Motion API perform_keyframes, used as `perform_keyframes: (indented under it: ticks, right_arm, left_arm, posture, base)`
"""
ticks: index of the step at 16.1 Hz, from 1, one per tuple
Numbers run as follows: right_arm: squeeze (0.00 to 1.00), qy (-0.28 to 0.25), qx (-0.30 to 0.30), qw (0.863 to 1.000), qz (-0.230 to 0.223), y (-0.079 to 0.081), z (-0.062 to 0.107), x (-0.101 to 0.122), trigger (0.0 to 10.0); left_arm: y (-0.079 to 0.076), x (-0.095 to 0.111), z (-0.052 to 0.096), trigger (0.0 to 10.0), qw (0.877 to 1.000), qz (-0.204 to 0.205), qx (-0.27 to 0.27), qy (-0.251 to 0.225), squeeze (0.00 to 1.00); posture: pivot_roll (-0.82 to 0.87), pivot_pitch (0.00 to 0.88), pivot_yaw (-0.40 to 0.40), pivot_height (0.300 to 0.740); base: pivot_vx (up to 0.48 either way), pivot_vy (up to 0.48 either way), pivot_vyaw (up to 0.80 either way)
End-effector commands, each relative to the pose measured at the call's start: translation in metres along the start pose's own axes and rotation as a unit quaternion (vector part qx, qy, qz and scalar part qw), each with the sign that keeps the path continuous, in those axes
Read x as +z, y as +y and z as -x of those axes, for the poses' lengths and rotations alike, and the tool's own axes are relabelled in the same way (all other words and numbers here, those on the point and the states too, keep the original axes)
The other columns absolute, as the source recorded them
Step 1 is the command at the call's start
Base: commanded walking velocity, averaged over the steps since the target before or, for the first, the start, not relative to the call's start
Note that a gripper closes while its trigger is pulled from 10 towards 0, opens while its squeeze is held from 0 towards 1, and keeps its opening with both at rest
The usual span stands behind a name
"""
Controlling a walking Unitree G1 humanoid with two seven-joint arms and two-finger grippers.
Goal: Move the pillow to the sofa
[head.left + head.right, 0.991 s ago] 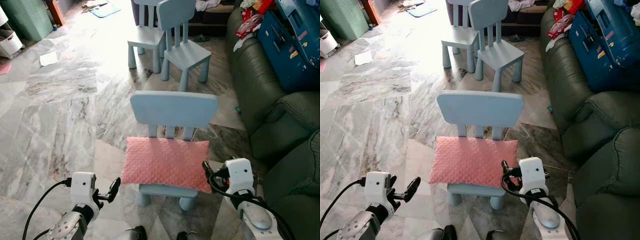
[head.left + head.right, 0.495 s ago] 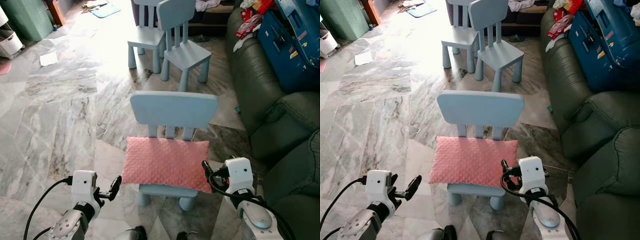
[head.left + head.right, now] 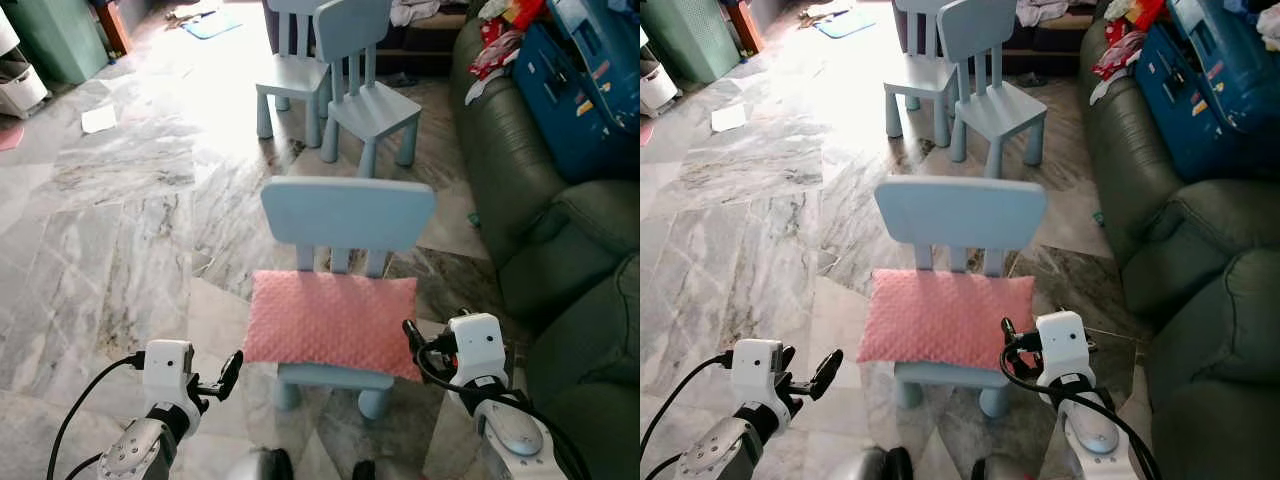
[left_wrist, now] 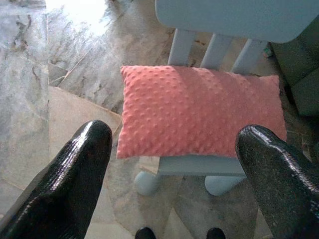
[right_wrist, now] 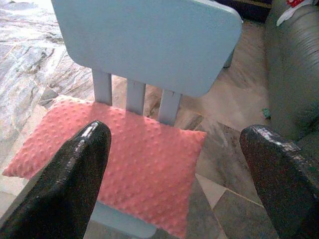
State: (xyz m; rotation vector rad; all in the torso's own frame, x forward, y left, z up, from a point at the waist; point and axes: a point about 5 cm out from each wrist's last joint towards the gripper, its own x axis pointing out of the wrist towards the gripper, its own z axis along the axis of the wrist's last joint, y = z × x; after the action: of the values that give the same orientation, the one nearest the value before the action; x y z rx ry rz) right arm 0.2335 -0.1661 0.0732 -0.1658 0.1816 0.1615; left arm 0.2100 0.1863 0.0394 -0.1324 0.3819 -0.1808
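Note:
A pink dimpled pillow lies flat on the seat of a small light-blue chair, just in front of me. My left gripper hovers high above and short of the pillow, open, its fingers spread wide with nothing between them. My right gripper is held well above the pillow, also open. The pillow lies between its fingers in the right wrist view. A dark green sofa runs along the right side.
Two more light-blue chairs stand further back. A blue case and clothes lie on the sofa's far end. A paper lies on the marble floor, which is open to the left.
The head view has shifted slightly. The pillow, the chair and both grippers hold their places.

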Motion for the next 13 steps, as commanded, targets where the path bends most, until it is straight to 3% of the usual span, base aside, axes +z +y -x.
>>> perform_keyframes:
  ticks: [1,13]
  right_arm:
    - [0.00,0.001,0.006,1.000,-0.001,0.0021,0.0015,0.0000,10.0]
    - [0.00,-0.006,0.006,1.000,0.001,0.0036,-0.0050,0.0026,10.0]
  left_arm:
    - [0.0024,-0.0036,0.0024,10.0,1.000,0.001,0.006,0.007,0.00]
    - [0.0019,-0.0046,0.0026,10.0,1.000,0.000,0.006,0.009,0.00]
  posture:
    - [-0.08,0.188,0.024,0.646]
    - [-0.08,0.190,0.025,0.513]
  base:
    - [0.000,0.000,0.00]
    - [0.000,0.000,0.00]
